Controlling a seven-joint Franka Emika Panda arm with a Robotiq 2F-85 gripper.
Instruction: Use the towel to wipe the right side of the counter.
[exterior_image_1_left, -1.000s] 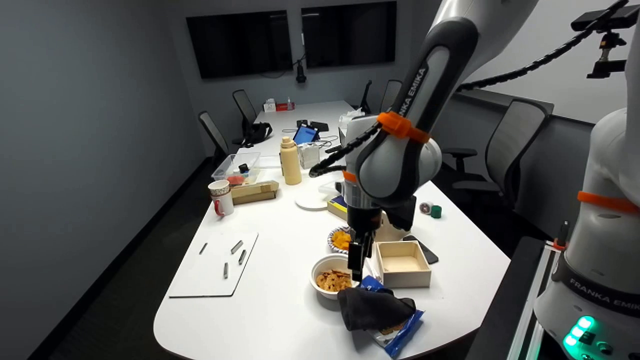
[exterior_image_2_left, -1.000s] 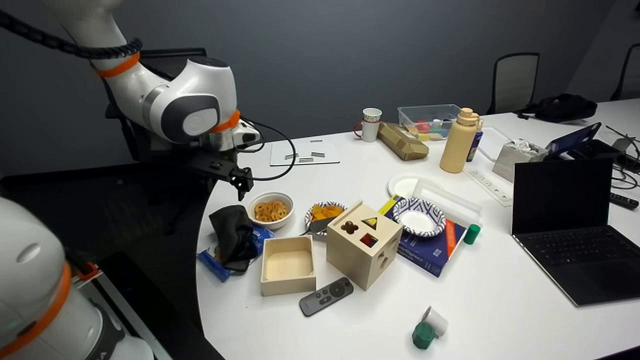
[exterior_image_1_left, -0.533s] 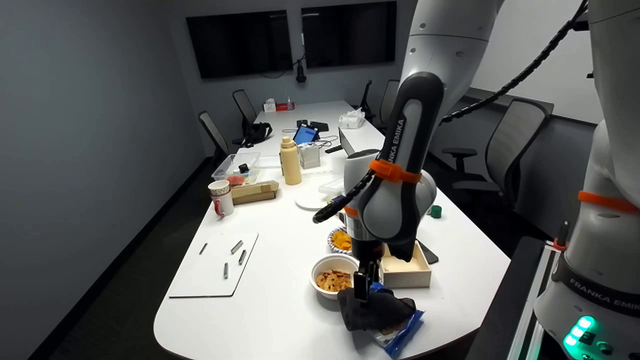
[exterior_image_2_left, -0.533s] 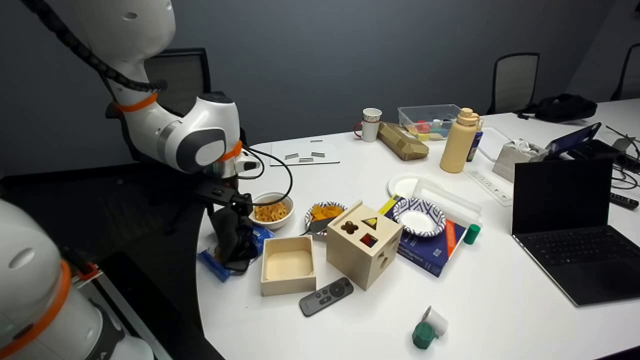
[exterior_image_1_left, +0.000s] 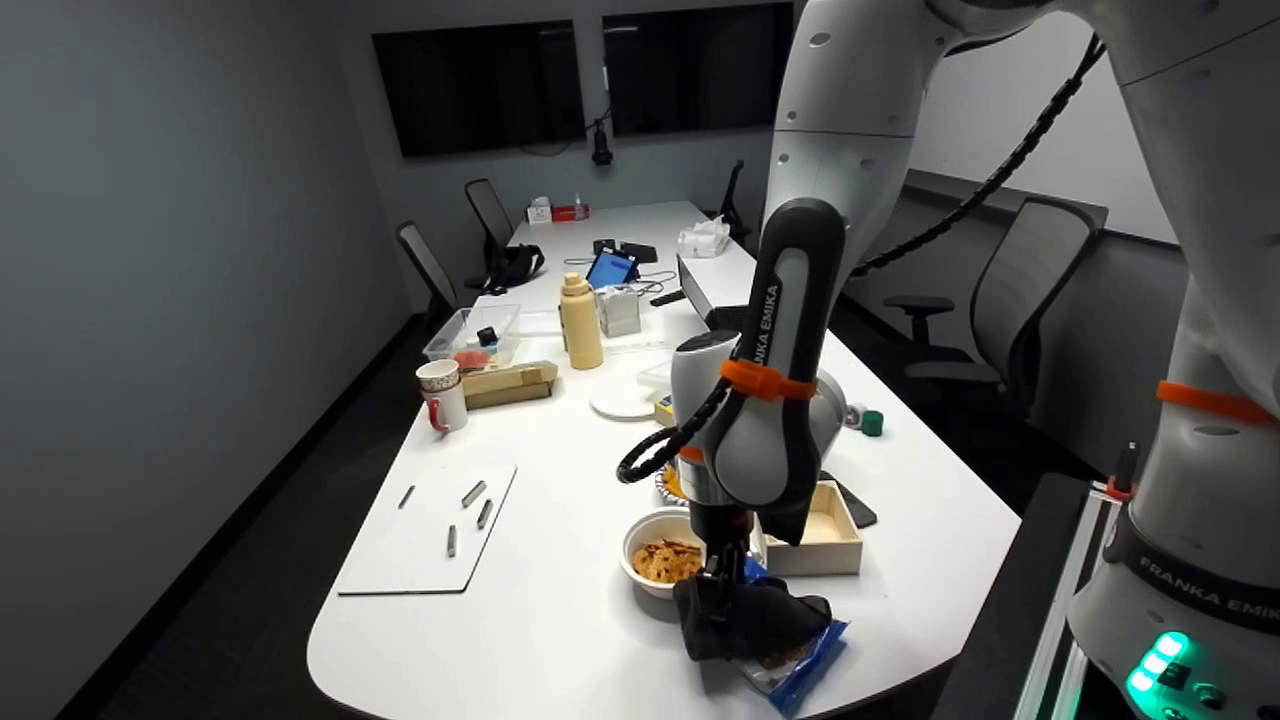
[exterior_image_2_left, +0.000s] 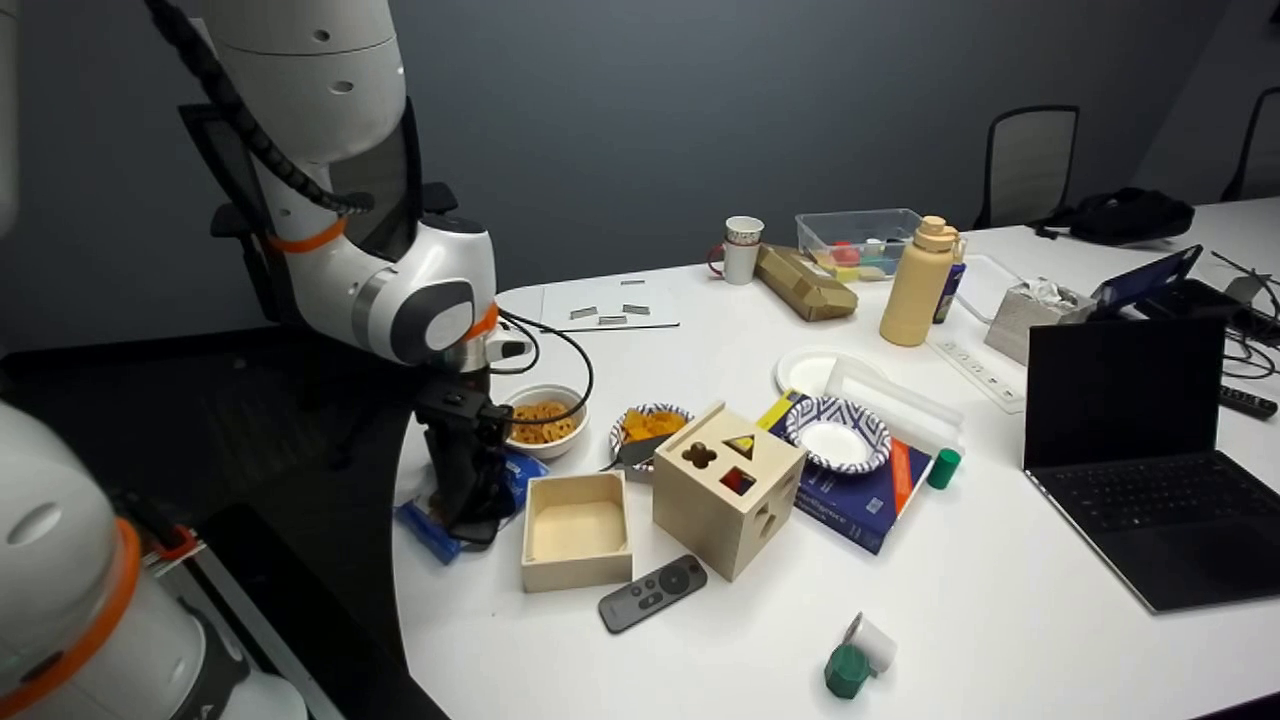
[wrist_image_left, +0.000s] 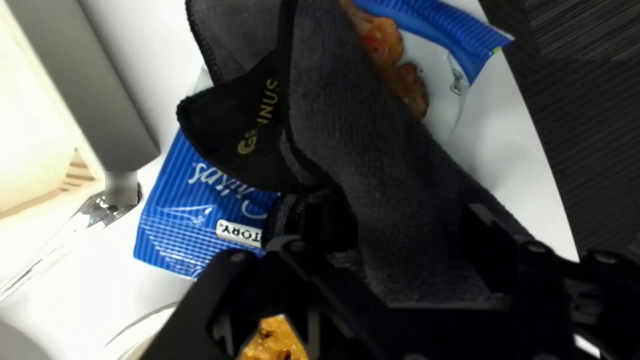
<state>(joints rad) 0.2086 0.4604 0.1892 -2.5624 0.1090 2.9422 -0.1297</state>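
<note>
A dark grey towel (exterior_image_1_left: 775, 622) lies crumpled over a blue snack bag (exterior_image_1_left: 808, 672) near the white table's (exterior_image_1_left: 560, 660) near edge. It also shows in an exterior view (exterior_image_2_left: 468, 490) and fills the middle of the wrist view (wrist_image_left: 360, 135). My gripper (wrist_image_left: 400, 230) is down at the towel's end by the cereal bowl. Its fingers are apart, one on each side of the folded cloth. In an exterior view the black gripper (exterior_image_1_left: 716, 598) merges with the dark towel, so exact contact is hard to see. The fingertips are partly lost in the dark cloth.
A white bowl of cereal (exterior_image_1_left: 660, 560) stands right beside the gripper. An open wooden box (exterior_image_2_left: 577, 555), a remote (exterior_image_2_left: 653, 594), a wooden shape cube (exterior_image_2_left: 725, 500) and a bowl of orange chips (exterior_image_2_left: 650, 425) are near. A whiteboard panel (exterior_image_1_left: 430, 530) lies across the table.
My gripper has come down from above the towel to around its end near the cereal bowl. The towel and the bag look unmoved.
</note>
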